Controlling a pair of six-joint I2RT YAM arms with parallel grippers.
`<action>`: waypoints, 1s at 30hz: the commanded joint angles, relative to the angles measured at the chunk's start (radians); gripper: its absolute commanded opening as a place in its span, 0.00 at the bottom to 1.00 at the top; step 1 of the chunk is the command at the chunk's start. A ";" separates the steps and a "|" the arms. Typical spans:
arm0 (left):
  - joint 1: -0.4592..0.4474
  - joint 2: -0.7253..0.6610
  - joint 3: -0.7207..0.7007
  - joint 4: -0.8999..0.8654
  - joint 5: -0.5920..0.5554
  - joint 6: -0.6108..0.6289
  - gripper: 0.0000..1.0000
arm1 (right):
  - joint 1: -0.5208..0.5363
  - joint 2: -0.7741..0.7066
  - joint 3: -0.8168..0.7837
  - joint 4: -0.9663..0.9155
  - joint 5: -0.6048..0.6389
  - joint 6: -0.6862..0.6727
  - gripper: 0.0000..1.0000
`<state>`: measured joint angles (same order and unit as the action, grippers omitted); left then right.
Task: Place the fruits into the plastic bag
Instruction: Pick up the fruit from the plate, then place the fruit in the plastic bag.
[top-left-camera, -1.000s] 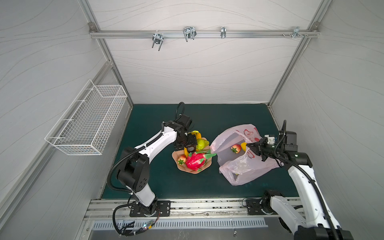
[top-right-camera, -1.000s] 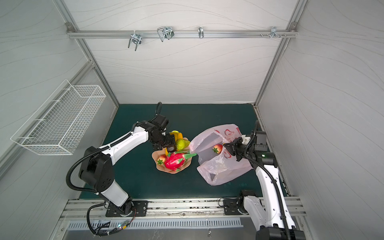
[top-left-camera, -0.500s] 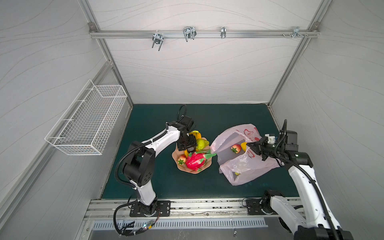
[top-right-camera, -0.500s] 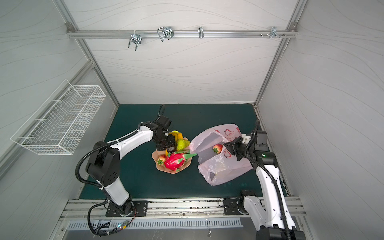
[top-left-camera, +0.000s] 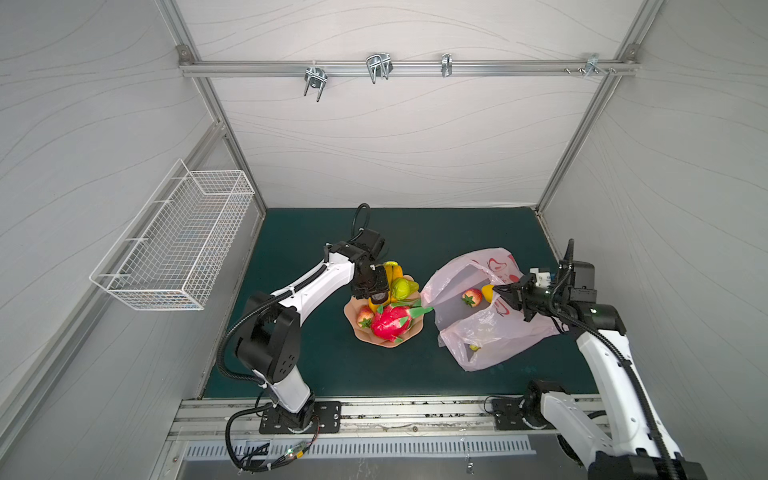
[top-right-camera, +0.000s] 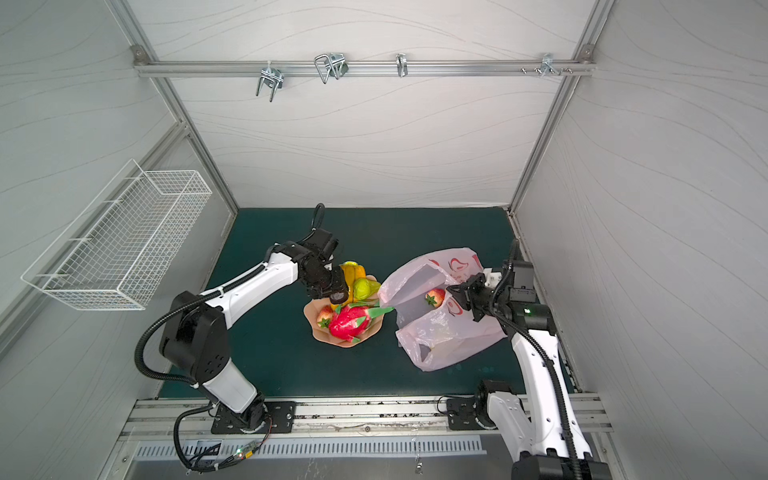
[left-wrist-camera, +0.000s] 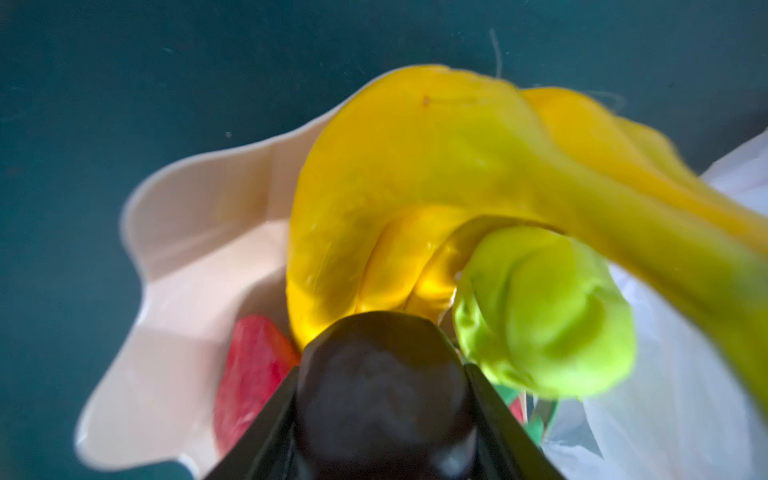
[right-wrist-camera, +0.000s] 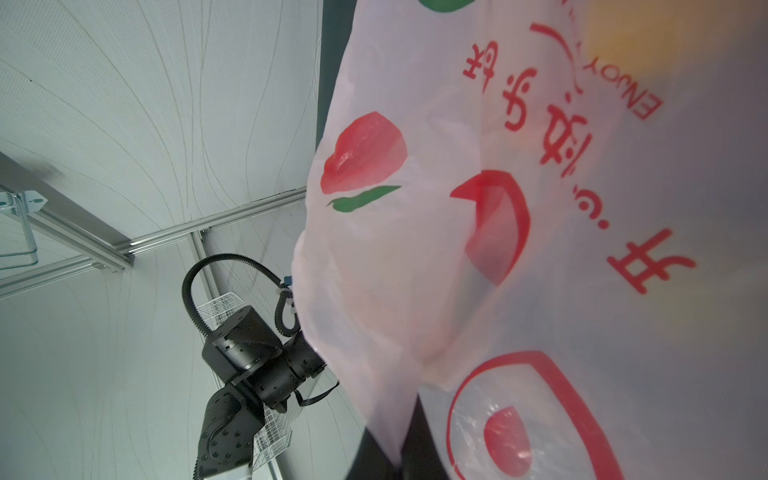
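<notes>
Left tool (top-left-camera: 377, 296) pinches the dark avocado (left-wrist-camera: 382, 386) at the plate (top-left-camera: 388, 338), mid desk (top-left-camera: 299, 249); can't tell if it's lifted. Banana bunch (top-left-camera: 392, 270), green pear (top-left-camera: 402, 287), dragon fruit (top-left-camera: 390, 322) and one strawberry (top-left-camera: 365, 316) lie on the plate. Right tool (top-left-camera: 502, 293) is pressed together on the plastic bag (top-left-camera: 494, 332) rim, right of the plate, mouth open; second strawberry (top-left-camera: 472, 296) inside.

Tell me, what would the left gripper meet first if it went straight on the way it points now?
The dark rounded toy avocado, which sits between the jaws of the left gripper; they seem to touch it. Just beyond lies the yellow toy banana bunch, though depth is unclear.
</notes>
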<state>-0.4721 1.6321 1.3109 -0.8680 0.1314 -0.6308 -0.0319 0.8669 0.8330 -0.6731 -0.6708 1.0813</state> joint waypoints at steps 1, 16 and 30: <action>0.004 -0.059 0.085 -0.084 -0.074 0.040 0.44 | 0.006 -0.008 0.011 0.003 -0.010 0.011 0.00; -0.223 -0.256 0.114 0.036 0.076 -0.003 0.35 | 0.007 0.003 0.021 0.008 -0.017 0.011 0.00; -0.489 -0.027 0.236 0.168 -0.028 -0.126 0.30 | 0.007 -0.005 0.025 -0.004 -0.021 0.014 0.00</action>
<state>-0.9192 1.5772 1.4879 -0.7593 0.1326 -0.7204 -0.0319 0.8684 0.8330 -0.6704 -0.6750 1.0813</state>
